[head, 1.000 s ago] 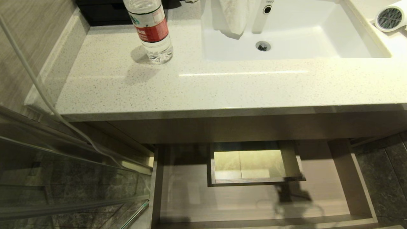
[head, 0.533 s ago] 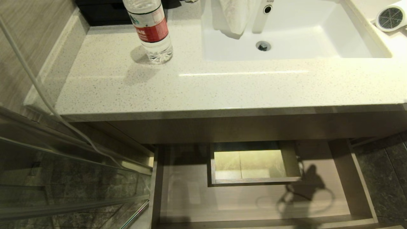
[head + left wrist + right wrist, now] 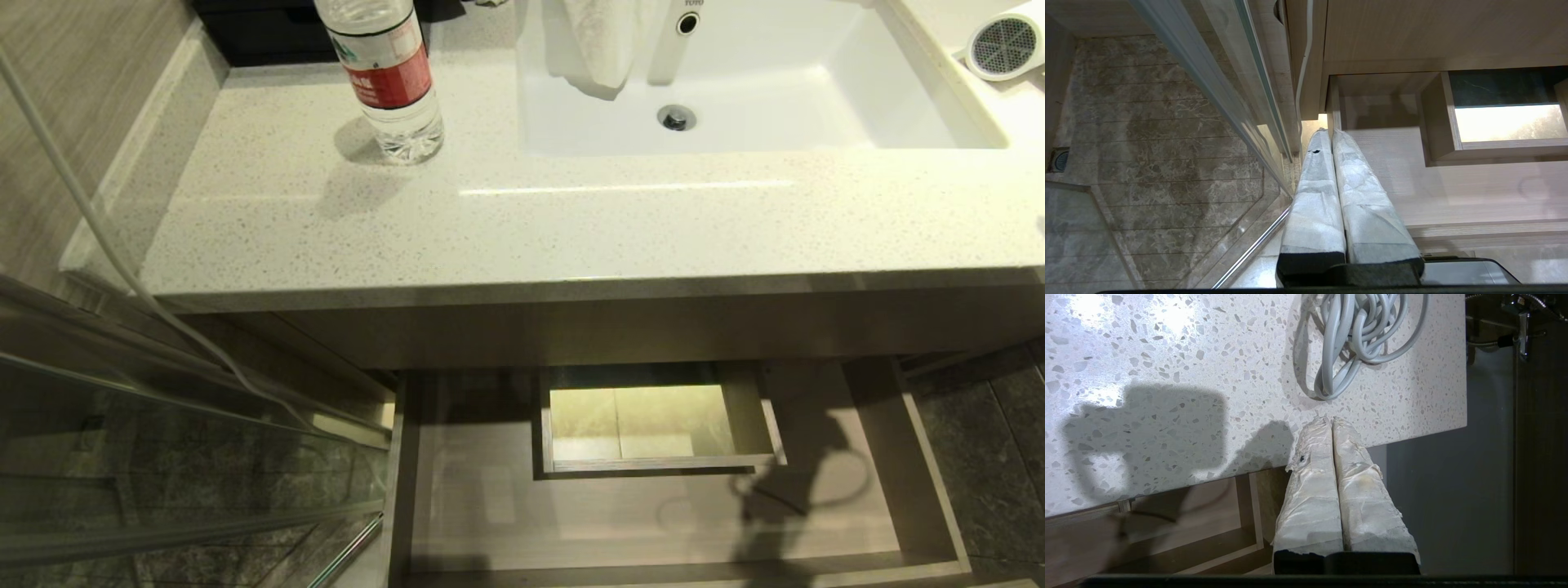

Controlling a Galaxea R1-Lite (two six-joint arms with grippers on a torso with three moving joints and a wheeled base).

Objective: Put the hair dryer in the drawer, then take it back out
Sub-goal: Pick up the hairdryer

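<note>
Meanwhile, your right gripper was clenched on nothing, its taped fingers pressed together over the counter edge near a coiled grey cord. Your left gripper was clenched too, beside the drawer, which stood pulled out. Your hair dryer lay on the countertop, right of the sink.

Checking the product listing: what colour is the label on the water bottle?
Red with white print on the water bottle, clearest in the head view.
</note>
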